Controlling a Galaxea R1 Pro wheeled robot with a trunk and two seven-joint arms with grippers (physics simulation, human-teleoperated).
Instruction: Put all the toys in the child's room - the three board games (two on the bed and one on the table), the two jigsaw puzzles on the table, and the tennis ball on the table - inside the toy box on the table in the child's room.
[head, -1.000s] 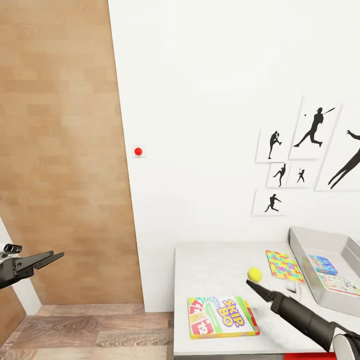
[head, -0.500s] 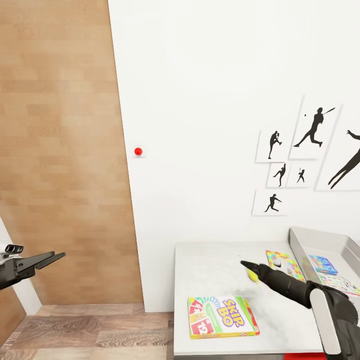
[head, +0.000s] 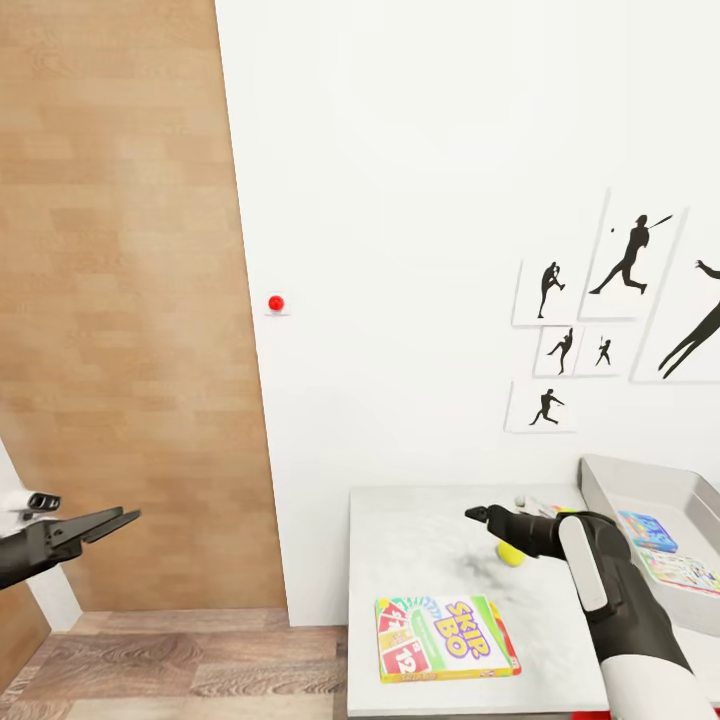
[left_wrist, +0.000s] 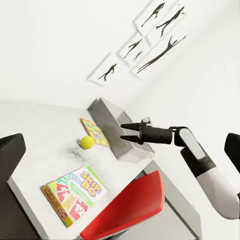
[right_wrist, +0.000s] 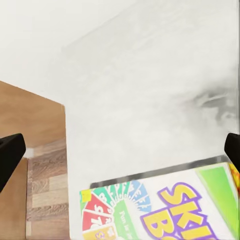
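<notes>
Ball (head: 512, 554) sits on the table (head: 420, 540), just beside your right gripper (head: 478, 516), which hangs above the tabletop past the ball with nothing in it. From the left wrist view the right jaws look wide open. Left gripper (head: 120, 520) is held off to the side over the floor, well apart from the table, its fingers wide apart and empty.

Game (head: 446, 636) lies flat near the table's front edge. Toy box (head: 640, 480) stands at the table's far right with two games (head: 660, 548) already inside. One puzzle (left_wrist: 94, 131) lies between ball and box.

Step in hand, by my reading: picking up the ball. Your next move calls for drawing the right gripper back over the ball, staying wide open, descending squarely. A round ball may roll if nudged off-centre.
</notes>
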